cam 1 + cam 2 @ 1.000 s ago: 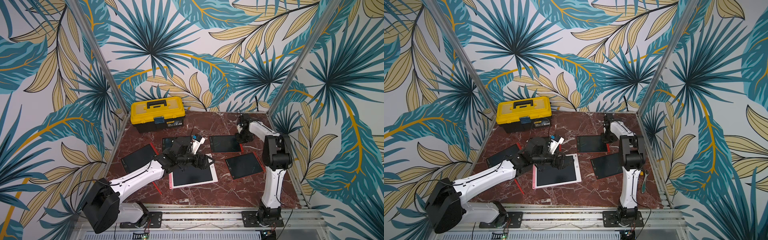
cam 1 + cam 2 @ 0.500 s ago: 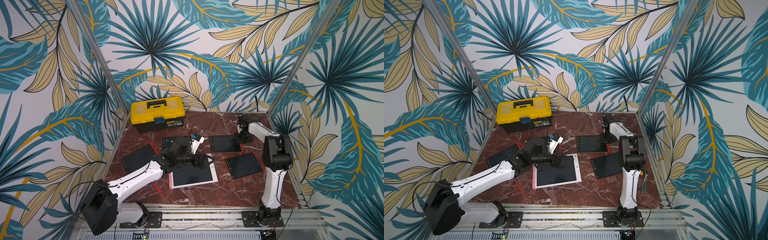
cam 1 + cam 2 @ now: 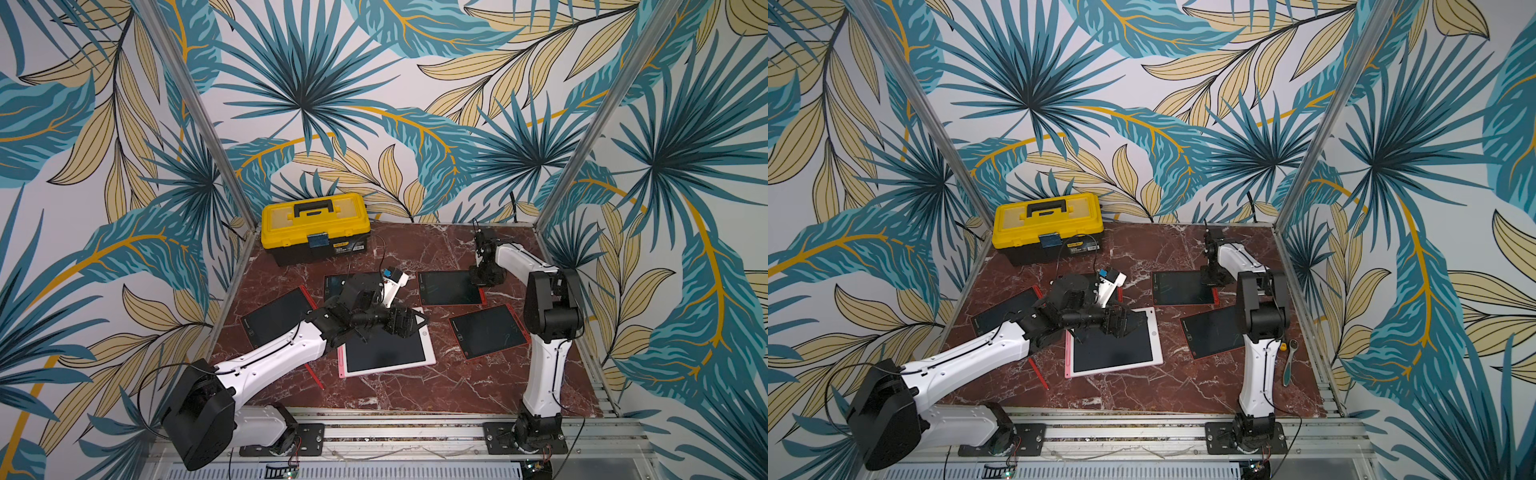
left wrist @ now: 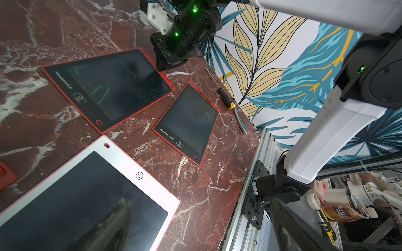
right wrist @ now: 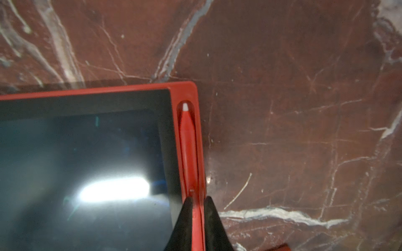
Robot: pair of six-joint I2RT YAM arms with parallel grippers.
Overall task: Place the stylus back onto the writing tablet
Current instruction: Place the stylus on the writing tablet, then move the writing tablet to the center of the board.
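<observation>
A red stylus [image 5: 188,147] with a white tip lies in the side groove of a red-framed writing tablet [image 5: 187,91] that is flat on the marble table. My right gripper [image 5: 198,201] is shut on the stylus, one black finger close on each side of its rear end. In both top views this gripper [image 3: 482,276] [image 3: 1212,278] reaches down at the tablet's [image 3: 451,287] [image 3: 1183,287] far right corner. My left gripper [image 3: 409,322] [image 4: 200,234] hovers open and empty over the upper edge of a pink-framed tablet [image 3: 386,349].
A yellow toolbox [image 3: 314,226] stands at the back left. More red tablets lie at right [image 3: 488,330] and left [image 3: 276,318], one partly under the left arm. A loose red stylus [image 3: 313,376] lies beside the pink tablet. A hand tool [image 3: 1289,361] lies by the right wall.
</observation>
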